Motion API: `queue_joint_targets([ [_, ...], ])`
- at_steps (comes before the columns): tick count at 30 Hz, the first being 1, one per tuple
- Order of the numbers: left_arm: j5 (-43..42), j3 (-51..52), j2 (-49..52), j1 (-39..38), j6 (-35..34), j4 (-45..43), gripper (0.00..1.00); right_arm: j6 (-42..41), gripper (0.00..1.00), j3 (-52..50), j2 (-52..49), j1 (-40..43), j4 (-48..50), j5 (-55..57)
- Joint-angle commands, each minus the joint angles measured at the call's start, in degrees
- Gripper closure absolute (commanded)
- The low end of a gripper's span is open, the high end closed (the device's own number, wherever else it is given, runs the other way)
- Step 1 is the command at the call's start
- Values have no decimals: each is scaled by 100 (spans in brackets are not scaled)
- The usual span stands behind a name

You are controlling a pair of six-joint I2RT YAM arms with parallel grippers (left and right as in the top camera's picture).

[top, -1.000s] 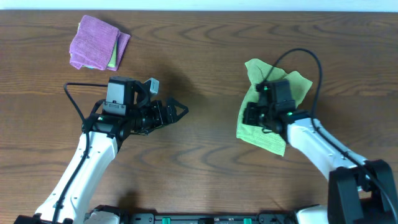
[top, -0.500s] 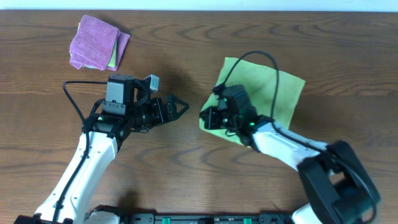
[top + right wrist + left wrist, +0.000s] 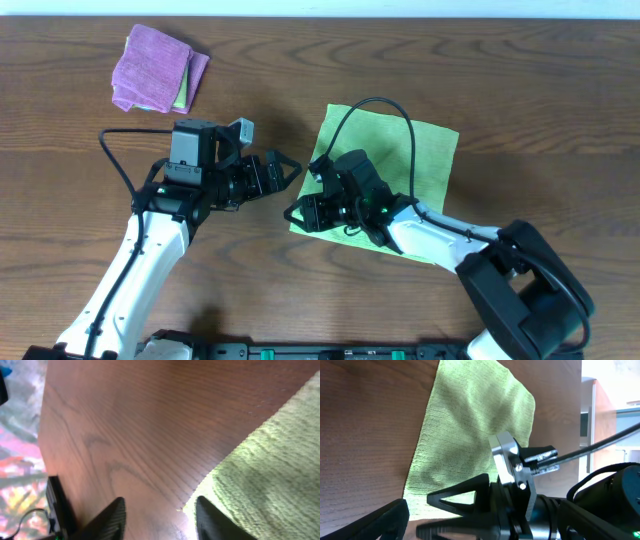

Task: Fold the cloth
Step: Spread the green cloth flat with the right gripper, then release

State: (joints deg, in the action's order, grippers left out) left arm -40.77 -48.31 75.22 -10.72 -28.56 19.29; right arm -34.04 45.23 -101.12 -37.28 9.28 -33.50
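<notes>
Overhead: right gripper [image 3: 297,213] parted at cloth [image 3: 435,165] corner; left gripper [image 3: 288,172] parted, empty.

Overhead — the cloth [image 3: 420,160]: its 7 o'clock portion lies hidden under the right arm [image 3: 435,228]; tag too small to find. Mint-green cloth [image 3: 183,95]: only a strip shows at 3 o'clock of the purple cloth [image 3: 150,65] covering it. Right wrist: cloth cut off at 3 and 6 o'clock; background [image 3: 20,435] at 9 o'clock blurred. Left wrist — cloth's lower edge hidden behind dark hardware [image 3: 470,510]; whose jaws those are, cannot tell.
</notes>
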Motion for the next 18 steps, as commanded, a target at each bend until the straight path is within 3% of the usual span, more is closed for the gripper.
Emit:
queue_joint_targets([
  [1, 83, -98, 0, -13, -22, -4, 5, 184, 50, 9, 28, 179, 9, -162],
  [18, 70, -96, 0, -17, -22, 35, 5, 332, 55, 280, 754, 2149, -345, 570],
])
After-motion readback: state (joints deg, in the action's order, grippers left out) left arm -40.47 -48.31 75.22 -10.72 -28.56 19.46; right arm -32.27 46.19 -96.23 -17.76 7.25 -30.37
